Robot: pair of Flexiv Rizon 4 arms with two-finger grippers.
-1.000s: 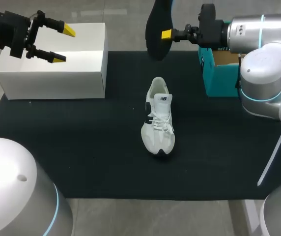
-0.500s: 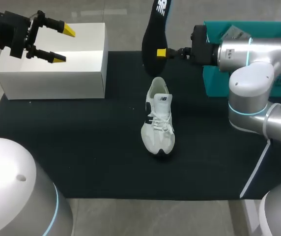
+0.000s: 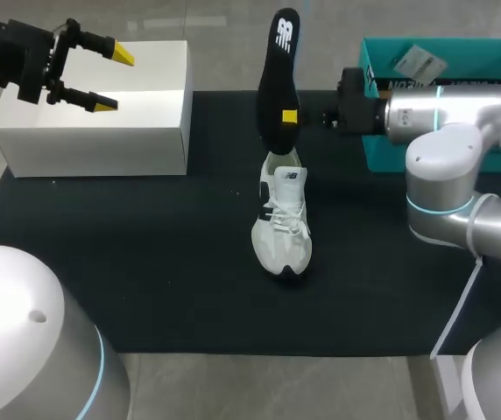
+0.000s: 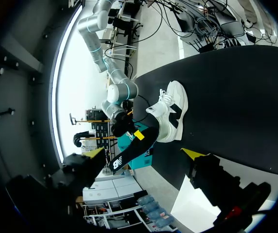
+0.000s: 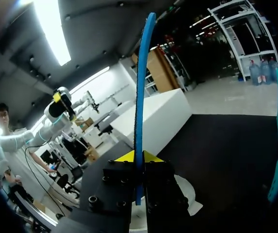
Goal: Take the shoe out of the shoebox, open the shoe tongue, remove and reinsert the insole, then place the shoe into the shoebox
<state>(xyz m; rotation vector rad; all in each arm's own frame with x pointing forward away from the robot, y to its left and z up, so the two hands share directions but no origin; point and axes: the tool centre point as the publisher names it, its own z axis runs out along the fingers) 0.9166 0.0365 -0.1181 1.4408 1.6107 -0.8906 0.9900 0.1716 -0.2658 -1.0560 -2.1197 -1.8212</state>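
Presently, the task stands roughly at its midpoint. The shoe (image 3: 283, 219) is out of the shoebox (image 3: 478, 44) and lies on its sole near the middle of the black mat (image 3: 145, 262), heel toward the far edge and toe toward the near edge. Its laces are tied and its collar is open.

The insole (image 3: 276, 79) is out of the shoe. The right gripper (image 3: 290, 116) is clamped on it near its lower end, and the right wrist view shows its edge pinched between the two yellow tips. It is held upright, with its lower end just over the heel opening (whether it touches the collar cannot be told).

The left gripper (image 3: 115, 80) hangs above the white box (image 3: 145, 114) at the far left corner of the mat. Its jaws are apart and hold nothing. The shoebox sits at the far right corner, partly behind the right arm.

Judged done: the shoe taken out and the insole removed. The tongue's state cannot be confirmed. Judged outstanding: reinserting the insole and returning the shoe to the shoebox.
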